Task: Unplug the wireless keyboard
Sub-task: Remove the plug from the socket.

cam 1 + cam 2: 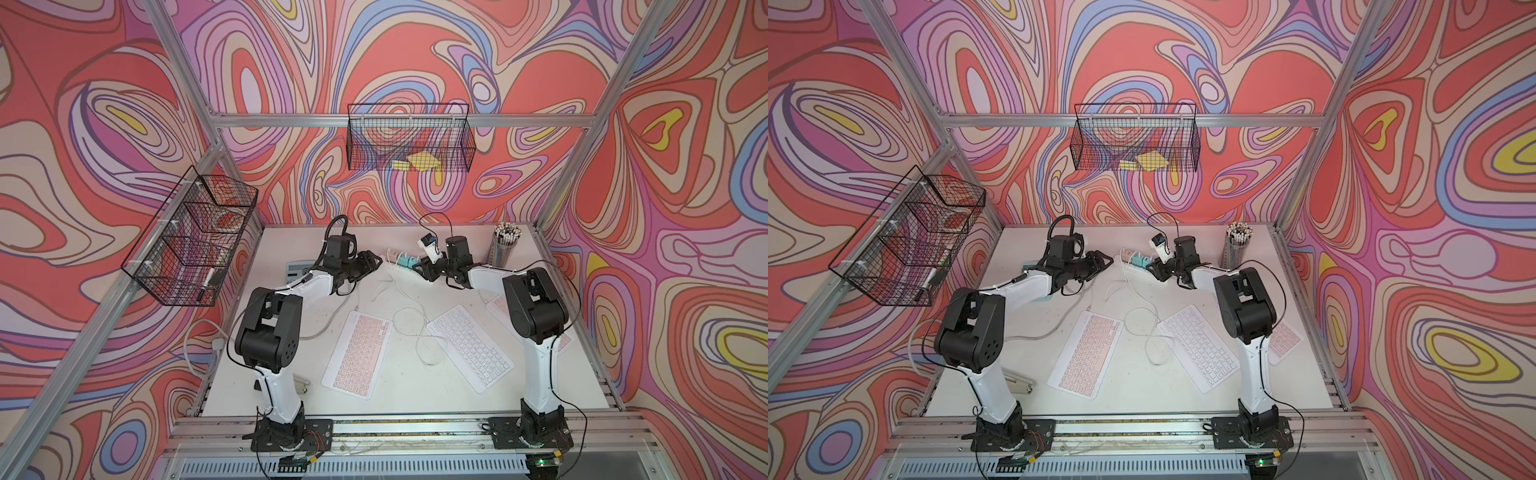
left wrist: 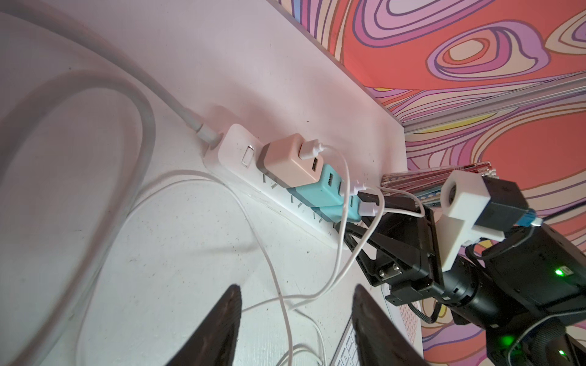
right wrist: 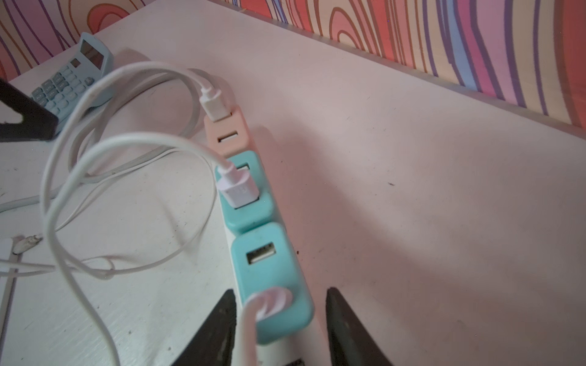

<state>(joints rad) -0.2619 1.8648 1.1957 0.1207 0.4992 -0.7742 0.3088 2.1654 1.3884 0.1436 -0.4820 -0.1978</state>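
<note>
The right gripper [image 3: 280, 291] stood spread astride the end teal charger [image 3: 269, 253], not clamping it. The left gripper [image 2: 296, 286] hung spread above loose white cables [image 3: 133, 137]. The power strip [image 2: 234, 145] lay on a scuffed white table [image 1: 415, 399], with swirl-patterned walls [image 1: 415, 62] around. Mid-table, the white keyboard [image 1: 469, 347] ran diagonally, far end toward the strip, and the pink keyboard [image 1: 358, 355] did likewise.

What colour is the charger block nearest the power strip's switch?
The charger is pale pink, clearest in the left wrist view.
</note>
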